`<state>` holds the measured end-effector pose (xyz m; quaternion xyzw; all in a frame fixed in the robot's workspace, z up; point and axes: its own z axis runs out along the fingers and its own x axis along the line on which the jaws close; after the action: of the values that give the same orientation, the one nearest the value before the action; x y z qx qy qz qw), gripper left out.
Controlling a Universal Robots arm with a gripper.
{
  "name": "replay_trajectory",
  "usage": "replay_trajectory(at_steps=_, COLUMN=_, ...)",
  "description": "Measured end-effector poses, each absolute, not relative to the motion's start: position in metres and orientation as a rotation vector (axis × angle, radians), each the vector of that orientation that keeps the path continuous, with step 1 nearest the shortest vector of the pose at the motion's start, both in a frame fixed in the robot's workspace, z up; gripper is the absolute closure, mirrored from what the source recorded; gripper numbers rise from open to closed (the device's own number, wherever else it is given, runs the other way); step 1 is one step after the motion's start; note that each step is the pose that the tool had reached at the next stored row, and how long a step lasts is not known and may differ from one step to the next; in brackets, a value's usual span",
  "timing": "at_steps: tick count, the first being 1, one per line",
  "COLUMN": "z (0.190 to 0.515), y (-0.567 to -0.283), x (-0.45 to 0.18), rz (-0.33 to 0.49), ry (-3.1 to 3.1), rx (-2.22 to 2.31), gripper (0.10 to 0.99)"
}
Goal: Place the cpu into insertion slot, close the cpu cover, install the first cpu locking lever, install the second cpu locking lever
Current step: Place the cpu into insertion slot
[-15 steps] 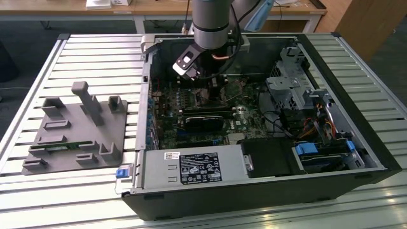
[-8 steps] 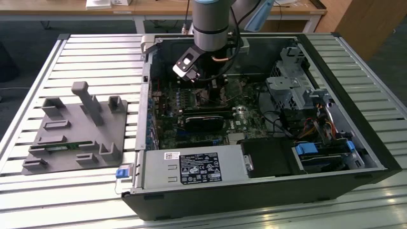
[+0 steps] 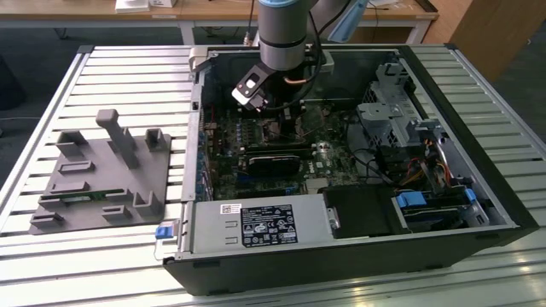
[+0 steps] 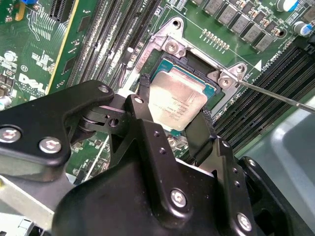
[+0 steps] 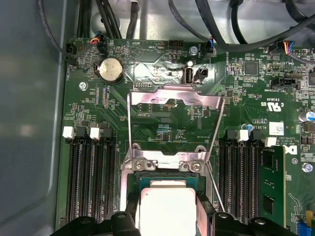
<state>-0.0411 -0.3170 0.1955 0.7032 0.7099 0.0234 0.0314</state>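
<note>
Gripper (image 4: 176, 107) is clamped on the cpu (image 4: 178, 96), with one black finger (image 4: 144, 96) against each of two opposite edges. You get the same picture in the first wrist view: the cpu (image 5: 166, 206) sits between the gripper's (image 5: 167, 216) fingers.

The chip is right over the slot (image 4: 196, 65) and roughly lined up with it. I can't tell whether it's fully seated or just hovering a hair above, so I'd call step one in progress, not done.

Just beyond the slot, the cover (image 5: 147, 99) stands flipped open, so it's not closed yet. A thin lever (image 4: 275, 96) sticks out loose beside the socket, and nothing is latched.

Zoomed out, the gripper (image 3: 271, 116) is down inside the open case (image 3: 341, 262), over the board.
</note>
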Motion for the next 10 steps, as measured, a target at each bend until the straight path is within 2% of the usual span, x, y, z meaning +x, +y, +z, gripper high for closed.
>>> replay_trajectory(at_steps=10, z=0.1935, y=-0.3170, x=-0.0407, rz=0.071, ry=2.186, rx=2.168, gripper=0.549)
